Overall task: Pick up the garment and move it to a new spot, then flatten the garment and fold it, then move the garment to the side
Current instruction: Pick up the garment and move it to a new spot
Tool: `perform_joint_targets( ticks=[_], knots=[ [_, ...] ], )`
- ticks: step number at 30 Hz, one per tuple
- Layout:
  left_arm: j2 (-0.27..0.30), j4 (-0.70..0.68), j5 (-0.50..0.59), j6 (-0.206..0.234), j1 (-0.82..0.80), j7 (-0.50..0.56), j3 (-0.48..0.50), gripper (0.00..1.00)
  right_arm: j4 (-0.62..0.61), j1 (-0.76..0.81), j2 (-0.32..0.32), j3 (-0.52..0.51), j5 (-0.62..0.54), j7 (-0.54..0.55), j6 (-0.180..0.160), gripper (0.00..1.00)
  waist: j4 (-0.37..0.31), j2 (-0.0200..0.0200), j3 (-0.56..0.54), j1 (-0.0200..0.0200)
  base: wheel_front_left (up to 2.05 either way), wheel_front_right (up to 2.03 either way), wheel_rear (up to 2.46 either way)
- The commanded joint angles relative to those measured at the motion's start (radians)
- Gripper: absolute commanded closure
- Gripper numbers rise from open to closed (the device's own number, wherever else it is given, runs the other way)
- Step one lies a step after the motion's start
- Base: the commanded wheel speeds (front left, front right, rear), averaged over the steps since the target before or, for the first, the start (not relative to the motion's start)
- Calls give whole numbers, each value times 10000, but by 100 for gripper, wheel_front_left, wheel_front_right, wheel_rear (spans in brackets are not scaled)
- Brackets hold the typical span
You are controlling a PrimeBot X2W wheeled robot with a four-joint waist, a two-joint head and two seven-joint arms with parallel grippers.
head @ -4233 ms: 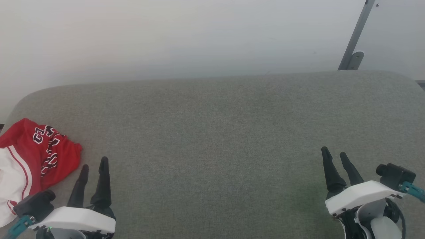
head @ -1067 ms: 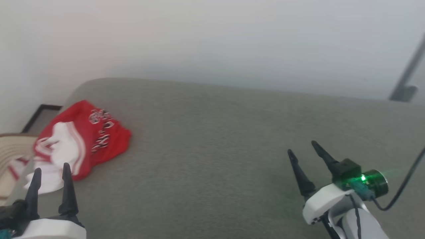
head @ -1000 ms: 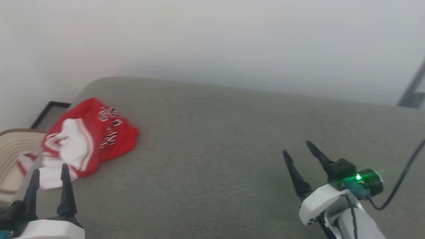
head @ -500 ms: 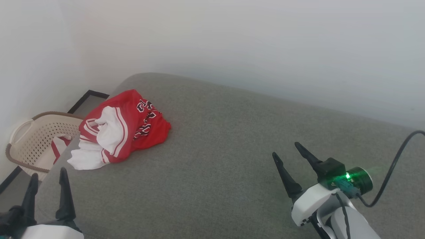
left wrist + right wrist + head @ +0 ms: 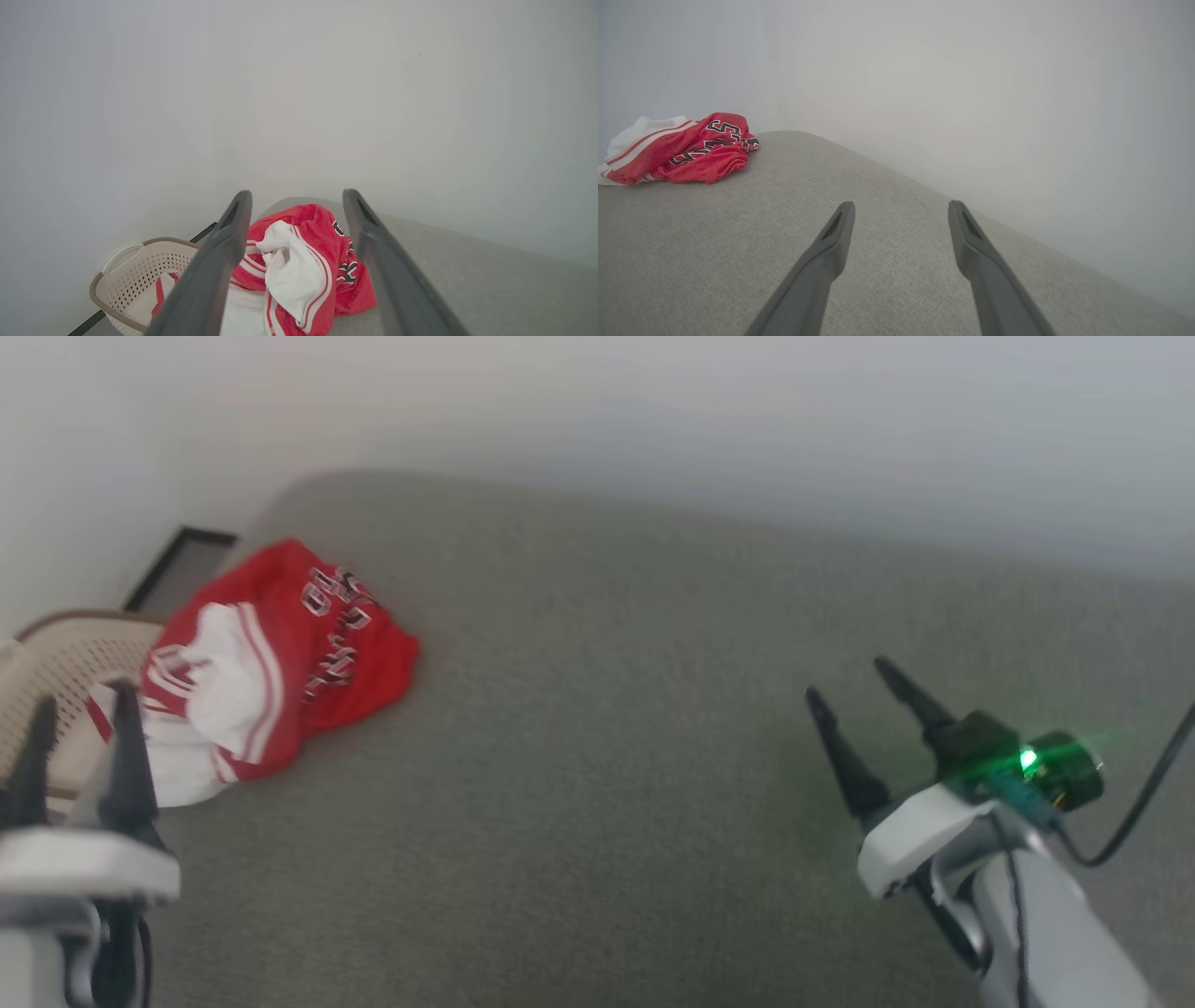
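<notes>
The garment (image 5: 266,658), a red T-shirt with white sleeves and black-and-white lettering, lies crumpled at the far left end of the grey cushioned surface (image 5: 607,756). My left gripper (image 5: 79,700) hovers open just short of the garment's near white edge, nothing between its fingers. In the left wrist view the garment (image 5: 303,266) sits framed between the open fingers, ahead of them. My right gripper (image 5: 850,677) stands open over bare cushion at the right, far from the garment (image 5: 682,147).
A beige perforated laundry basket (image 5: 56,663) stands on the floor beyond the cushion's left end, with a red-and-white cloth (image 5: 159,298) inside. A white wall rises behind. A black cable (image 5: 1130,803) trails from the right wrist.
The head camera has turned left and then shifted, bringing the garment and basket into view. The left gripper now stands closer to the garment's near edge. Both grippers stay open.
</notes>
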Motion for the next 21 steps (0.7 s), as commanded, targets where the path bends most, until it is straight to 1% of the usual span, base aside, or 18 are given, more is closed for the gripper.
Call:
perform_joint_targets(
  ticks=[1,5,11,12,14,16,17,18,20,21],
  knots=[
    [169,284,-221,-26,-484,23,-124,0,-136,-174,-89,-88,-96,88,-10,0,-432,-1,781,0,0,0,0],
    [716,1366,-741,-22,-1656,85,-604,0,-556,-491,-249,-277,-307,348,-10,0,-735,-1,1760,0,0,0,0],
    [1439,3464,-1718,-23,-3366,832,-1465,0,-1222,-853,-360,-450,-573,656,-10,0,-1164,-1,3030,0,0,0,0],
    [1605,4218,-1931,-23,-3864,1310,-1759,0,-1410,-931,-370,-493,-661,758,-10,0,-1292,-1,3367,0,0,0,0],
    [1742,4985,-2246,-22,-4386,1754,-1989,0,-1563,-986,-374,-534,-745,826,-10,0,-1399,-1,3646,0,0,0,0],
    [1937,5687,-2249,-24,-4848,2281,-2328,0,-1708,-1028,-378,-557,-816,913,-10,0,-1495,-1,3879,0,0,0,0],
    [1937,5687,-2249,-24,-4848,2281,-2328,0,-1708,-1028,-378,-557,-816,913,-10,0,-1495,-1,3879,0,0,0,0],
    [1944,6056,-2462,-22,-5093,2527,-2349,0,-1795,-1046,-375,-575,-848,953,-10,0,-1533,-1,3970,0,0,0,0],
    [2068,6788,-2371,-22,-5483,3173,-2614,0,-1912,-1065,-385,-620,-879,1010,-11,0,-1600,-1,4115,0,0,0,0],
    [2050,7129,-2525,-22,-5695,3457,-2638,0,-1980,-1057,-376,-624,-908,1037,-10,0,-1622,-1,4167,0,0,0,0]
  ],
)
